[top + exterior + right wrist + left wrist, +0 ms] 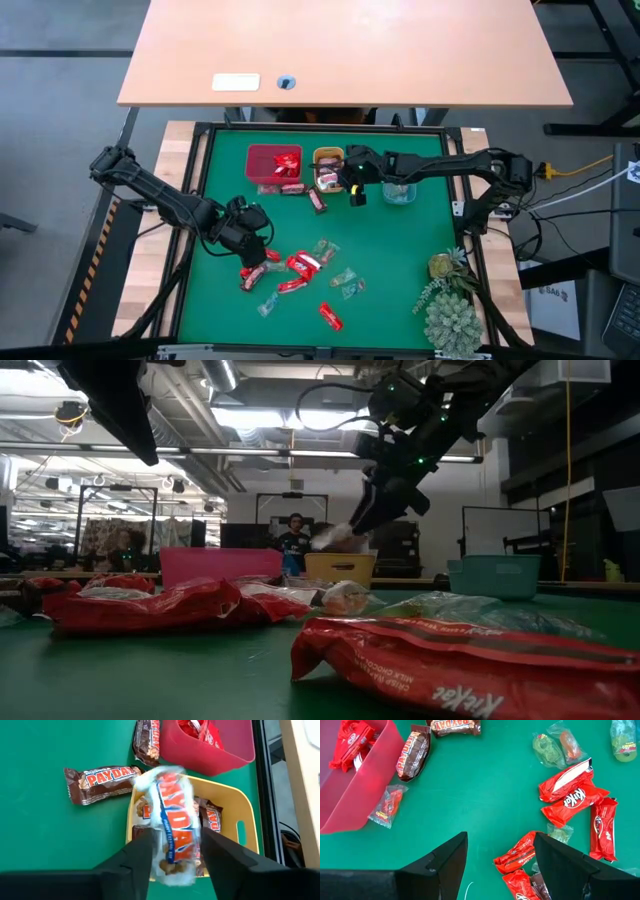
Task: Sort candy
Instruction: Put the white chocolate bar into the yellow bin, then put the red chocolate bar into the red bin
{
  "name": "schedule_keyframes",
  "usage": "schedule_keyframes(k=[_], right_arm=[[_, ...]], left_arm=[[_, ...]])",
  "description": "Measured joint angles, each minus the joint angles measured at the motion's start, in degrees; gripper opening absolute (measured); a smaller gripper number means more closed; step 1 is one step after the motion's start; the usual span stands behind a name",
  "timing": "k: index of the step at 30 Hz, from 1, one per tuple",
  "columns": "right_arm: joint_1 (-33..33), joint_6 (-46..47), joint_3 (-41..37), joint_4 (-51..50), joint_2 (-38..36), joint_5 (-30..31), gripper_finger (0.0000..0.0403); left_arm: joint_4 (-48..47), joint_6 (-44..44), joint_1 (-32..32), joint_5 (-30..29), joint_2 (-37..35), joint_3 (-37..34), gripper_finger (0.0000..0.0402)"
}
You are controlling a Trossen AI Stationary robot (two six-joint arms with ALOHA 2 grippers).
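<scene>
Green table mat (400, 260), with the yellow tray (235, 815) as landmark. Beside it, the red tray (220, 750) holding KitKats. Above the yellow tray, right gripper (172, 851) opening, a PayDay bar (172, 820) just let go and dropping toward the tray. Just outside the tray, two more PayDay bars (102, 781). Well away from the tray, left gripper (500, 857), fingers spread and empty, over scattered KitKats (575, 797).

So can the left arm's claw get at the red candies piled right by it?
Probably yes. The left claw hangs open over the red candies, which lie loose on the green mat with nothing covering them.
</scene>
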Motion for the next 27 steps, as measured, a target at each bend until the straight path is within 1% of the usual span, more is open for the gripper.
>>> schedule_keyframes(k=[5,10,15,18,22,27], right_arm=[[0.0,0.0,0.0,0.1,0.0,1.5,0.0215],[0.0,0.0,0.0,0.1,0.0,1.5,0.0237],[0.0,0.0,0.0,0.0,0.0,1.5,0.0241],[0.0,0.6,0.0,-0.2,0.0,1.5,0.0241],[0.0,3.9,0.0,-0.2,0.0,1.4,0.0241],[0.0,4.2,0.0,-0.2,0.0,0.8,0.0241]], left_arm=[[0.0,0.0,0.0,0.0,0.0,0.0,0.0223],[0.2,0.0,0.0,0.0,0.4,0.0,0.0223],[1.7,3.0,0.0,0.2,3.1,0.0,0.0223],[3.2,6.1,0.0,1.9,5.3,0.0,0.0223],[5.0,9.9,0.0,4.5,8.2,0.0,0.0223],[6.0,13.1,0.0,6.9,12.0,0.0,0.0223]])
